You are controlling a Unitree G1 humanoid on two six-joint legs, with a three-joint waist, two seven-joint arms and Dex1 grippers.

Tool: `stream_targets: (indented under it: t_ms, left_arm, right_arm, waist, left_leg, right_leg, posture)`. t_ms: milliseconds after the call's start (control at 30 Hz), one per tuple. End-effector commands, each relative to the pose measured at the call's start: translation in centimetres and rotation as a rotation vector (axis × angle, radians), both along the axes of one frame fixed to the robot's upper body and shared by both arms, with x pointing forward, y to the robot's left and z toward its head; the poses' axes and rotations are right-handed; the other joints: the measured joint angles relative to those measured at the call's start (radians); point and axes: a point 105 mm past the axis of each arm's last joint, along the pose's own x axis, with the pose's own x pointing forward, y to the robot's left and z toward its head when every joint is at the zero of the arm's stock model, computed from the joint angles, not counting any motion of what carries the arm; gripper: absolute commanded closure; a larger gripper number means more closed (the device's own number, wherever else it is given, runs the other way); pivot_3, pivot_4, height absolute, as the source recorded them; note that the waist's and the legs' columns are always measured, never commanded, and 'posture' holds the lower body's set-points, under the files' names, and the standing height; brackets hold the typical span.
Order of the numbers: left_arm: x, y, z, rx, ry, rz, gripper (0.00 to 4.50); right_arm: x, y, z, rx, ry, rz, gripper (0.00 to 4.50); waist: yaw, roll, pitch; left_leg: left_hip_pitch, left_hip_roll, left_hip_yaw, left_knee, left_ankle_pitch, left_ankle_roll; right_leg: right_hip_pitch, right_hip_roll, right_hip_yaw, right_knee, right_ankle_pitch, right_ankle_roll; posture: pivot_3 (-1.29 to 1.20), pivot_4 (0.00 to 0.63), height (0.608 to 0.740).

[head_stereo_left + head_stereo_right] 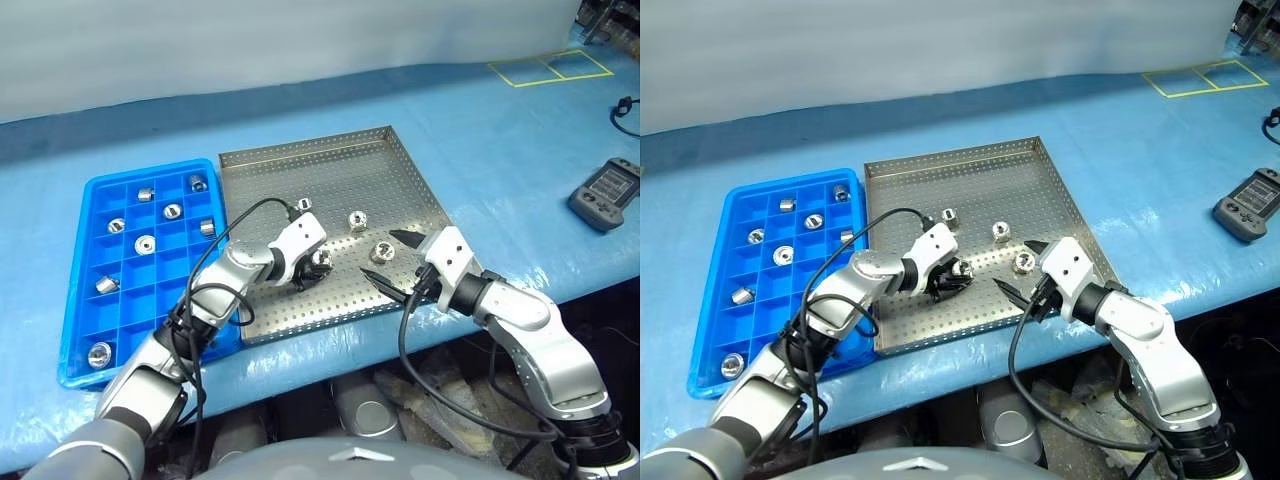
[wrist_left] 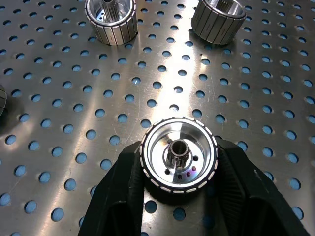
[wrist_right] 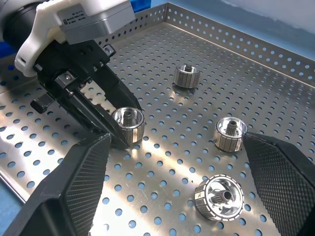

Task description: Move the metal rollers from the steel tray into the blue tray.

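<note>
My left claw [image 1: 312, 268] is clenched on one roller [image 2: 178, 161], low in the middle of the steel tray [image 1: 330, 165]. I should lift straight up, then carry it to the blue tray [image 1: 82, 300] at left; the right claw [image 1: 392, 258] waits released.

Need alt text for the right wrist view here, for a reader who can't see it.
The left hand is shut on a metal roller standing on the perforated steel tray. Three more rollers stand loose nearby, between the open right hand's black fingers in the foreground.

A blue-covered table [image 1: 500, 150] – yellow tape squares [image 1: 550, 68] at its far corner – fronts a pale wall [image 1: 250, 40].
</note>
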Motion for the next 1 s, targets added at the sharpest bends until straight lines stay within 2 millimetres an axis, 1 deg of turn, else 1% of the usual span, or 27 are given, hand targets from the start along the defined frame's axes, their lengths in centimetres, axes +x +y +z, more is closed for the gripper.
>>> stream_targets:
  t_ms: [33,133,300,333,367,400,467,500,533,600,667,733,800,900,1000]
  left_arm:
    - [0.1,-0.3,2.0,-0.063,-0.071,0.018,2.81]
    - [0.3,0.9,3.3,-0.092,-0.121,0.094,2.81]
    - [0.0,4.9,6.6,-0.145,-0.184,0.252,2.81]
    - [0.0,6.6,7.6,-0.134,-0.221,0.314,2.81]
    - [-0.1,7.8,8.3,-0.124,-0.246,0.357,2.81]
    - [-0.3,8.5,8.7,-0.118,-0.26,0.383,2.81]
    - [-0.6,11.1,9.7,-0.102,-0.295,0.481,2.81]
    - [-1.0,12.7,9.9,-0.078,-0.309,0.544,2.81]
    - [-1.4,14.4,10.0,-0.049,-0.316,0.606,2.81]
    - [-2.7,16.8,9.6,0.0,-0.3,0.691,2.81]
    - [-4.2,18.3,9.0,0.042,-0.272,0.747,2.81]
    - [-5.3,19.2,8.6,0.07,-0.256,0.783,2.81]
    - [-6.2,19.9,8.0,0.088,-0.235,0.817,2.81]
    - [-6.9,19.8,7.0,0.099,-0.199,0.829,2.81]
    - [-7.1,19.6,5.8,0.101,-0.162,0.836,2.81]
  right_arm:
    - [0.0,0.7,0.6,0.013,-0.035,0.028,0.0]
    - [-0.3,1.2,0.4,0.026,-0.016,0.057,0.0]
    - [-0.7,2.0,0.0,0.036,0.023,0.133,0.0]
    - [-0.7,2.2,0.2,0.044,0.025,0.153,0.0]
    - [-0.6,2.3,0.3,0.049,0.025,0.167,0.0]
    - [-0.6,2.3,0.4,0.052,0.025,0.174,0.0]
    - [-0.4,2.7,0.6,0.062,0.026,0.207,0.0]
    - [-0.4,3.1,0.7,0.07,0.026,0.23,0.0]
    - [-0.4,3.5,0.9,0.082,0.026,0.255,0.0]
    - [-0.4,4.0,1.2,0.105,0.021,0.291,0.0]
    - [-0.3,4.3,1.5,0.117,0.016,0.307,0.0]
    - [-0.1,4.4,1.5,0.117,0.015,0.317,0.0]
    - [0.0,4.6,1.5,0.115,0.015,0.328,0.0]
    - [0.1,4.9,1.6,0.112,0.013,0.341,0.0]
    - [0.2,5.0,1.7,0.112,0.01,0.35,0.0]
  waist:
    - [0.0,0.0,0.0]
    - [0.002,0.0,0.0]
    - [0.008,0.0,0.0]
    - [0.011,0.0,0.0]
    - [0.012,0.0,0.0]
    - [0.016,0.0,0.0]
    - [0.028,0.0,0.0]
    - [0.032,0.0,0.0]
    - [0.037,0.0,0.0]
    - [0.051,0.0,0.0]
    - [0.068,0.0,0.0]
    - [0.096,-0.001,0.0]
    - [0.125,-0.001,0.0]
    - [0.166,-0.002,0.0]
    - [0.194,-0.002,0.0]
  left_leg:
    - [0.0,0.0,0.0,0.0,0.0,0.0]
    - [-0.003,0.0,0.001,0.0,0.0,0.0]
    - [-0.005,0.001,0.002,0.0,0.0,0.0]
    - [-0.005,0.001,0.002,0.0,0.0,0.0]
    - [-0.005,0.001,0.002,0.0,0.0,0.0]
    - [-0.005,0.001,0.003,0.0,0.0,0.0]
    - [-0.004,0.001,0.003,0.0,0.0,0.0]
    - [-0.004,0.0,0.003,0.0,0.0,0.0]
    - [-0.004,0.0,0.003,0.0,0.0,0.0]
    - [-0.004,0.001,0.002,0.0,0.0,0.0]
    - [-0.005,0.001,0.002,0.0,0.0,-0.001]
    - [-0.005,0.001,0.001,0.0,0.0,-0.001]
    - [-0.006,0.0,0.0,0.0,0.0,-0.001]
    - [-0.006,0.0,-0.001,0.0,0.0,-0.001]
    - [-0.006,0.0,-0.001,0.0,0.0,-0.002]
  right_leg:
    - [0.0,0.0,0.0,0.0,0.0,0.0]
    - [-0.004,0.0,0.001,0.001,0.0,0.0]
    - [-0.008,-0.002,0.003,0.003,0.0,0.0]
    - [-0.008,-0.002,0.003,0.003,0.0,0.0]
    - [-0.008,-0.002,0.003,0.004,0.0,0.0]
    - [-0.009,-0.002,0.003,0.004,0.0,0.0]
    - [-0.008,-0.001,0.003,0.004,0.0,0.0]
    - [-0.008,0.0,0.003,0.004,0.0,0.0]
    - [-0.008,0.0,0.003,0.004,0.0,0.0]
    - [-0.009,-0.001,0.003,0.004,0.0,0.0]
    - [-0.01,-0.003,0.002,0.004,0.0,-0.002]
    - [-0.01,-0.003,0.001,0.004,0.003,-0.006]
    - [-0.01,-0.003,0.0,0.004,0.003,-0.007]
    - [-0.009,-0.004,-0.001,0.003,0.003,-0.007]
    - [-0.009,-0.004,-0.001,0.003,0.003,-0.007]
  posture:
    - [-0.34,0.15,0.74]
    - [-0.33,0.15,0.74]
    - [-0.28,0.15,0.74]
    - [-0.26,0.15,0.74]
    - [-0.26,0.15,0.74]
    - [-0.24,0.15,0.74]
    - [-0.22,0.15,0.74]
    - [-0.2,0.15,0.74]
    - [-0.2,0.15,0.74]
    - [-0.16,0.15,0.74]
    - [-0.14,0.15,0.74]
    - [-0.13,0.15,0.74]
    - [-0.11,0.15,0.74]
    - [-0.09,0.15,0.74]
    - [-0.09,0.15,0.74]
